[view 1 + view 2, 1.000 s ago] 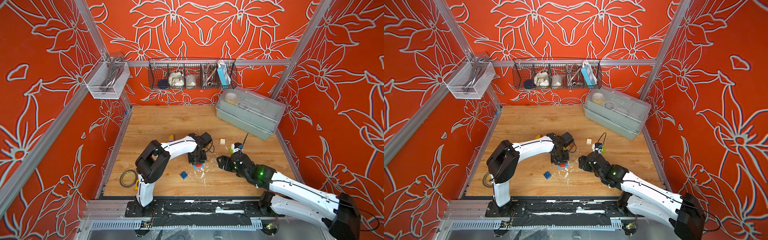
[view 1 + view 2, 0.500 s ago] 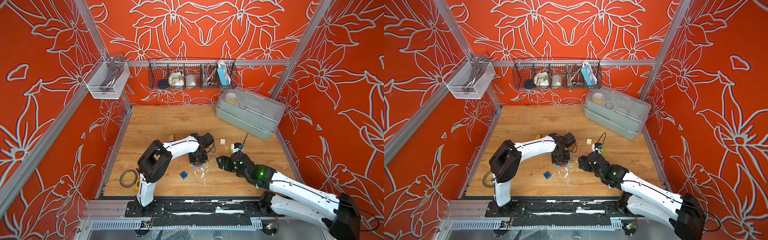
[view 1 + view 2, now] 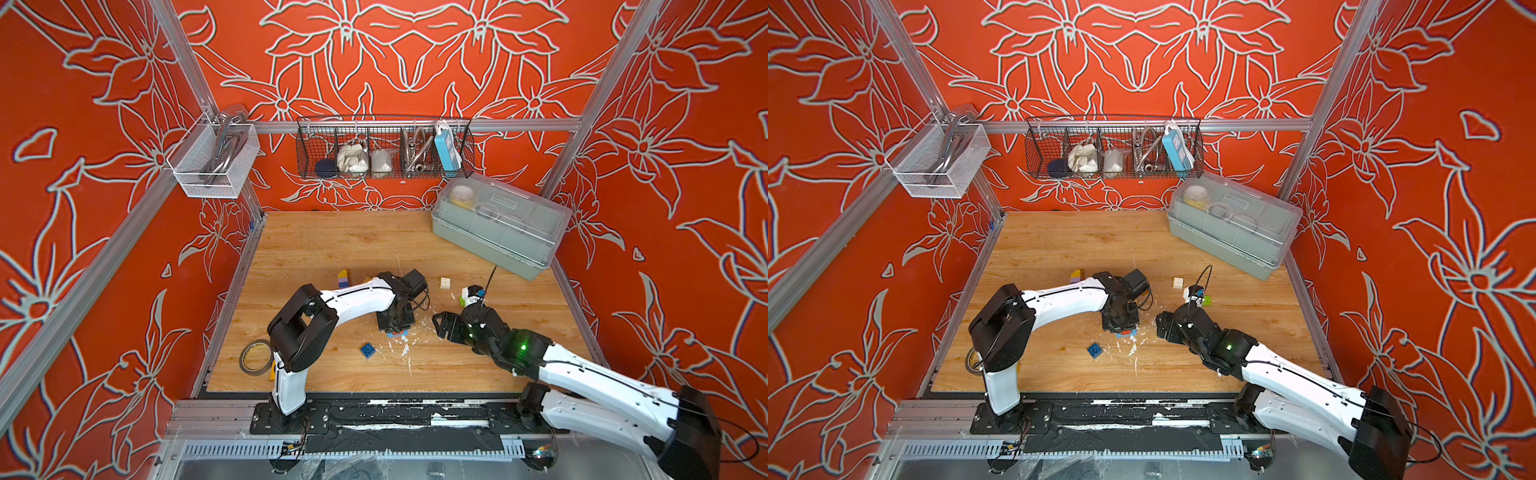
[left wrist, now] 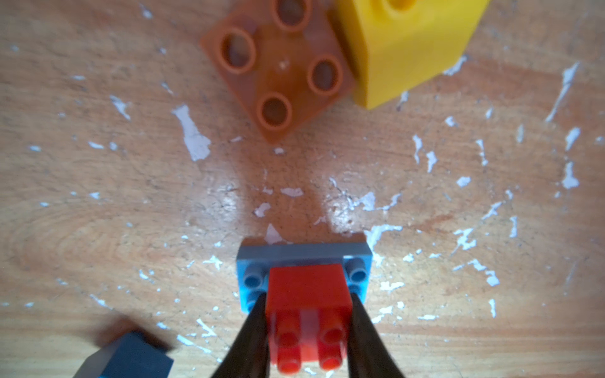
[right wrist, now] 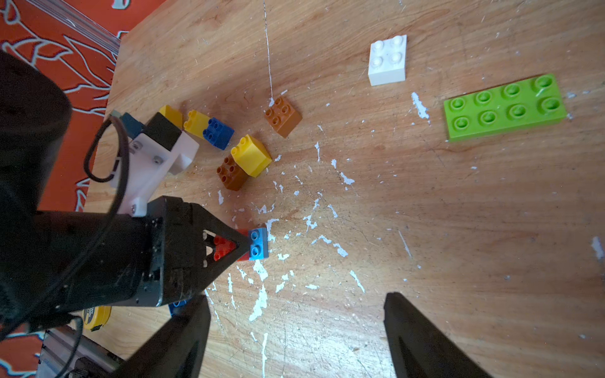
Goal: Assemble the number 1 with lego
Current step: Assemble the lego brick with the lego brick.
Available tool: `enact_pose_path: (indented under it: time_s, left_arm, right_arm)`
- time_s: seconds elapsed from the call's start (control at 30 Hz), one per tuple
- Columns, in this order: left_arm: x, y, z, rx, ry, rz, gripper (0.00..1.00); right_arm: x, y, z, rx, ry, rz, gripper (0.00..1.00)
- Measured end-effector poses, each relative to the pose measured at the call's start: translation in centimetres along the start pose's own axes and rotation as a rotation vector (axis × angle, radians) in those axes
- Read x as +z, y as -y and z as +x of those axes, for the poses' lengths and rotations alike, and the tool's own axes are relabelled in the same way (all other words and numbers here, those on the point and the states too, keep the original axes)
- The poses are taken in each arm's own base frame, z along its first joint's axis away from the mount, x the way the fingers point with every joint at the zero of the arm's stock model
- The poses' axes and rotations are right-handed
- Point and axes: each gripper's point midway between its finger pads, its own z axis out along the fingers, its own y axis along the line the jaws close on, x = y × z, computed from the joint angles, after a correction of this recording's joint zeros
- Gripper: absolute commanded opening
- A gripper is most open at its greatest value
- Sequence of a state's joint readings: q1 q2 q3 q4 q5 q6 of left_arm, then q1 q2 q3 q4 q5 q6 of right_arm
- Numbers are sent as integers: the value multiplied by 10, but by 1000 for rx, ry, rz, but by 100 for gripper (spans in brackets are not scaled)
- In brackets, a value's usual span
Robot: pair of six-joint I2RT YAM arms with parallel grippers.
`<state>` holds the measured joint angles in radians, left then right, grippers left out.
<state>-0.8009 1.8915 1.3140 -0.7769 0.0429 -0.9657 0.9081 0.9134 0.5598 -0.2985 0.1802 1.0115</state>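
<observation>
Scuffed wood tabletop (image 4: pixel 98 163): my left gripper (image 4: pixel 307 296) pinches red studded plastic brick (image 4: pixel 307 283) on flat light-blue plate (image 4: pixel 302 253); best press straight, studs aligned; right gripper (image 5: pixel 296 297) wide, empty.

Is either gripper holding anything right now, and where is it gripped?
The left gripper pinches the red brick by two opposite side walls, over the light blue plate. The right gripper is open, empty.

Left tool (image 4: pixel 307 301) points down, jaws clamped; right tool (image 5: pixel 294 302), jaws wide, seemingly hovers low nearby.
</observation>
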Motion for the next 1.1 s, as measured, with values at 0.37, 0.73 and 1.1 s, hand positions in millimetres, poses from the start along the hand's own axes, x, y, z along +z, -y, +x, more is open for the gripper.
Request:
enact_pose_path:
  time_s: [0.37, 0.73, 1.1]
  left_arm:
    - [0, -2, -1, 18, 1, -5, 4]
    - [4, -1, -2, 4, -87, -52, 6]
    - [5, -1, -2, 1, -127, -51, 32]
  right_arm:
    - [0, 0, 0, 0, -1, 1, 88]
    - [0, 0, 0, 0, -1, 1, 88]
    - [0, -1, -1, 0, 3, -4, 88]
